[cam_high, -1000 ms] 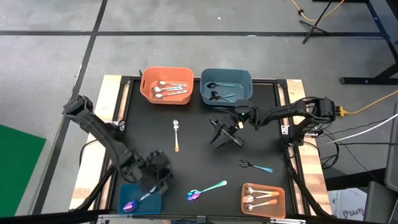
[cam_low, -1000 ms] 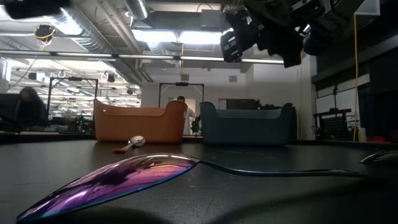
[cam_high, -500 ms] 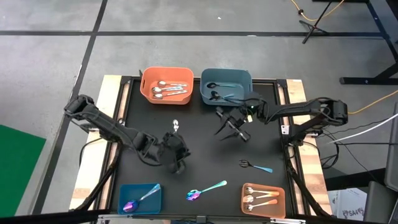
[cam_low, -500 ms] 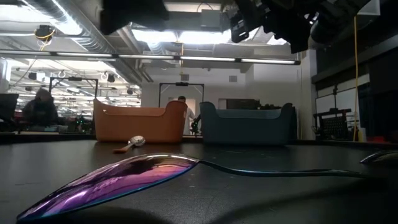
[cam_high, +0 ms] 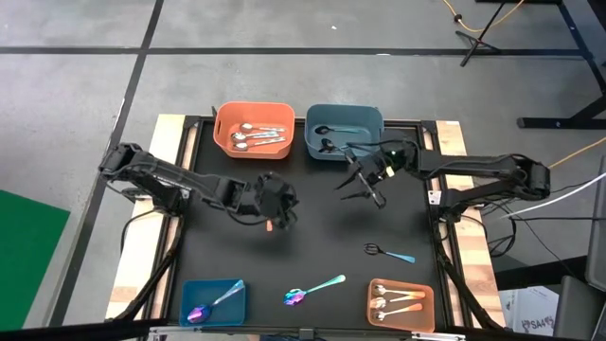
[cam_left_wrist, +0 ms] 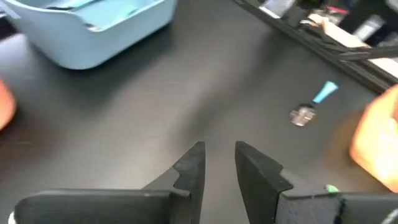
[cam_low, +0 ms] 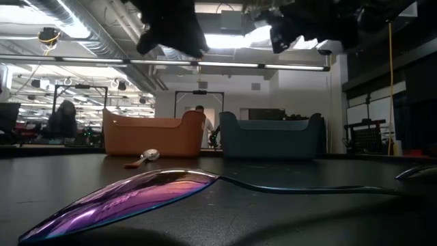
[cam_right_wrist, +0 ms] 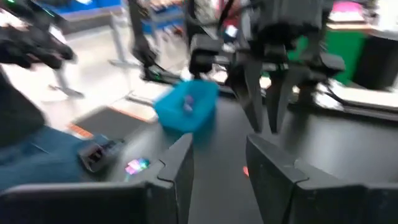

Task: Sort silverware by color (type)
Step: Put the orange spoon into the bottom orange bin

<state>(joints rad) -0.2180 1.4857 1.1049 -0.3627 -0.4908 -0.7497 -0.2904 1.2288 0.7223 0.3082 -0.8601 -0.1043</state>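
Note:
Three spoons lie loose on the black table. A silver one with an orange handle (cam_high: 269, 225) (cam_low: 142, 158) is mostly hidden under my left gripper (cam_high: 280, 208). A dark one with a teal handle (cam_high: 388, 252) (cam_left_wrist: 313, 104) and an iridescent one with a teal handle (cam_high: 312, 289) (cam_low: 136, 198) lie farther toward the near edge. My left gripper (cam_left_wrist: 219, 163) hovers open over the table's middle, nothing between its fingers. My right gripper (cam_high: 362, 189) (cam_right_wrist: 217, 163) hangs open and empty in front of the far blue bin (cam_high: 344, 131).
A far orange bin (cam_high: 253, 130) holds silver spoons, and the far blue bin holds black ones. A near-left blue bin (cam_high: 213, 301) holds an iridescent spoon. A near-right orange bin (cam_high: 400, 303) holds orange-handled spoons. People show in the room behind the table.
My left gripper has swung from above the near-left blue bin toward the table's middle and far side, and now stands over the orange-handled spoon. My right gripper has risen, tipped closer to level and drawn toward the far blue bin. No spoon has moved.

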